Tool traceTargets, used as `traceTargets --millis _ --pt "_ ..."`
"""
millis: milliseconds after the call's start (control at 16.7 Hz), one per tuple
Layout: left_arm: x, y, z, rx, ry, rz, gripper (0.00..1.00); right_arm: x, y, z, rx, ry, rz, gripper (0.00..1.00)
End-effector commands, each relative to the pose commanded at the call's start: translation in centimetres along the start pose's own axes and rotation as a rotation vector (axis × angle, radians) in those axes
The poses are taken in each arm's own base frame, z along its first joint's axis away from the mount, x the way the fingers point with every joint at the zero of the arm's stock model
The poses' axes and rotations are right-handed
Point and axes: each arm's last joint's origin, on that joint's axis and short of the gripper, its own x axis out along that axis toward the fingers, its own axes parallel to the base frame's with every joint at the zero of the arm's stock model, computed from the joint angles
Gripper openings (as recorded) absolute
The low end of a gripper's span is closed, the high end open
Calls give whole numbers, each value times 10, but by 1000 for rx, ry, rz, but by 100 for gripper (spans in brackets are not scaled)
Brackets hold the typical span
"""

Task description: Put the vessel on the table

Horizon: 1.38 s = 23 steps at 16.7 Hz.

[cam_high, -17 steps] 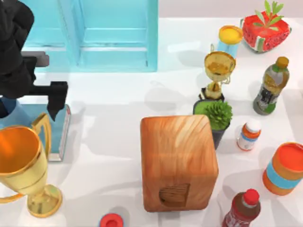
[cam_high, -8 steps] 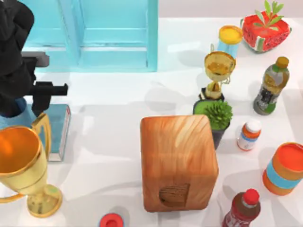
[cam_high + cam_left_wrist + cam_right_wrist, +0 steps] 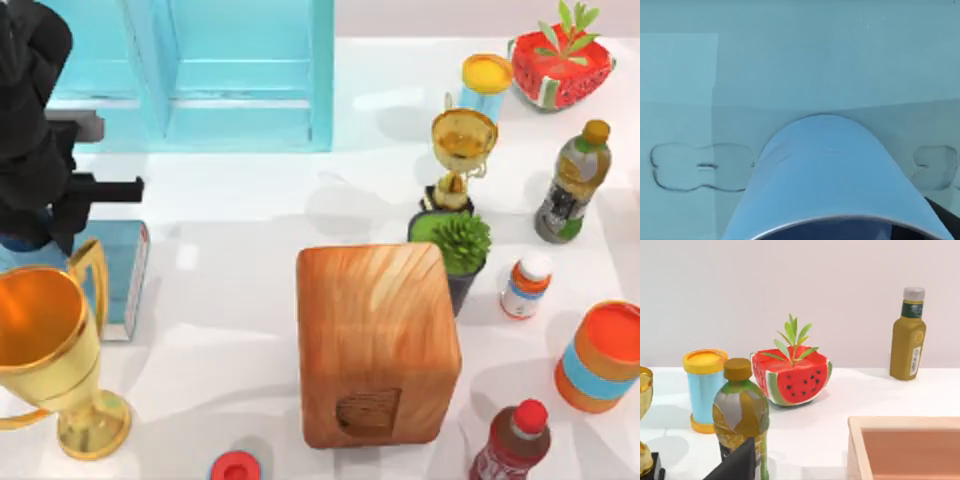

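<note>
Though largely hidden, left pincer [image 3: 45, 215] seemingly around vessel [image 3: 830, 180].

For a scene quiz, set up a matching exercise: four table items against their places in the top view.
Things:
1 wooden block
2 watermelon planter
3 big gold trophy
4 turquoise cabinet

Places:
A far right corner
B near left edge
C middle, toward the near edge
D far left

Pairs: 1-C, 2-A, 3-B, 4-D
</note>
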Motion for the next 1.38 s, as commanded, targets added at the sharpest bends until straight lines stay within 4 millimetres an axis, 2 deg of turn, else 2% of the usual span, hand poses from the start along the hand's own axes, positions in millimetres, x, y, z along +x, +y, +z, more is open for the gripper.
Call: traceTargets --millis 360,720,1020,1200,1380 --pt "-6 0 1 2 -4 0 0 0 0 0 0 0 0 100" --pt "-49 0 0 0 -1 0 0 0 0 0 0 0 0 100" --pt "-48 0 1 2 5 0 0 0 0 0 0 0 0 100" --pt "-47 -20 10 19 29 7 0 0 0 0 0 0 0 100" --pt "-50 -60 27 31 49 18 0 0 0 0 0 0 0 100"
